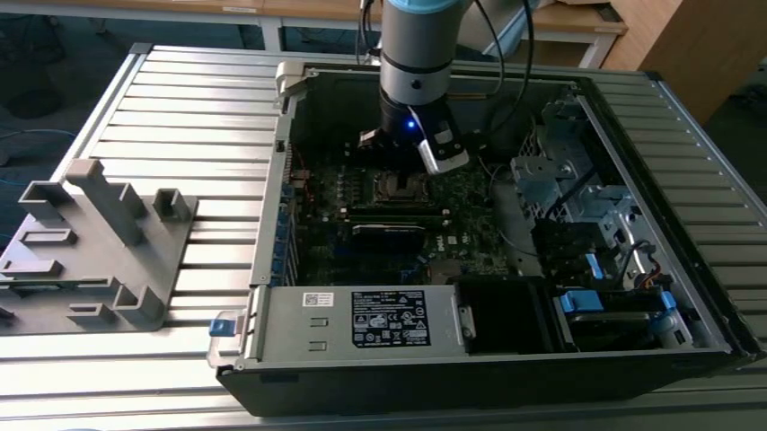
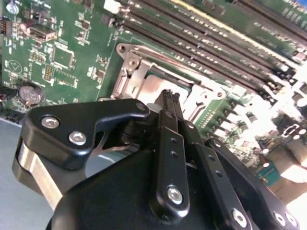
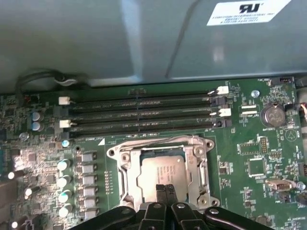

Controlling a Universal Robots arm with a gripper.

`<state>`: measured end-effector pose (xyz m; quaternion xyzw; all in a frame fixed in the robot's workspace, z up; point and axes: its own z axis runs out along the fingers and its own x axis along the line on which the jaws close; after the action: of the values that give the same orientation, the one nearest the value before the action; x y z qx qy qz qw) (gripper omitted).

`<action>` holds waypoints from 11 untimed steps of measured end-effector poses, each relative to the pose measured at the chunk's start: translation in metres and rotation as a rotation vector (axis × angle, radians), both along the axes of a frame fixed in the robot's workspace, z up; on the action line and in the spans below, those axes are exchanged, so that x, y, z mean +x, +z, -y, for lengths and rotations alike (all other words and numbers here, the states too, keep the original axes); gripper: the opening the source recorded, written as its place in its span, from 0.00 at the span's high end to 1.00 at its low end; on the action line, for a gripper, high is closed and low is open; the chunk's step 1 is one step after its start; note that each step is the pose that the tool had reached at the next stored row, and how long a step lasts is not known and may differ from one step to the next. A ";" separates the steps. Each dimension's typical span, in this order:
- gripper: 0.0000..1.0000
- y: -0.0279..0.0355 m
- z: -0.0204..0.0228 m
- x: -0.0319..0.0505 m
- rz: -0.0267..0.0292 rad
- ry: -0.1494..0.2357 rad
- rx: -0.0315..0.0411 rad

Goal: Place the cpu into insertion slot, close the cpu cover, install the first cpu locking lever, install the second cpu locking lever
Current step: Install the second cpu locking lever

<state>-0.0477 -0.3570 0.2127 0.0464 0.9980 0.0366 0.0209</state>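
Open computer case [image 1: 480, 359]: cpu [image 3: 160, 173] seated in insertion slot [image 3: 125, 179], gripper [image 3: 165, 190] pressed together just above it.

Green motherboard [image 3: 249, 143] with tiny white markings, black memory slots [image 3: 139, 114] tipped with white clips. The cpu [image 3: 160, 173] is dull silver-grey, its cpu cover [image 3: 125, 167] shiny silver. Black gripper [image 3: 165, 189], grey ribbed table [image 1: 180, 117].

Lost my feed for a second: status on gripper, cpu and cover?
Gripper shut, empty, tips over the socket's edge. Cpu seated in the insertion slot. Cpu cover down, framing the chip. Nothing in the way.
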 end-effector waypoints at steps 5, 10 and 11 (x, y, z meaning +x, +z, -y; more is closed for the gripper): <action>0.89 -0.0001 -0.0021 0.0003 -0.0001 0.000 -0.0011; 0.89 0.0062 -0.0022 0.0003 -0.0001 0.000 -0.0011; 0.89 0.0067 -0.0022 0.0003 -0.0002 0.000 -0.0012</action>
<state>-0.0474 -0.3547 0.2195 0.0464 0.9981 0.0360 0.0209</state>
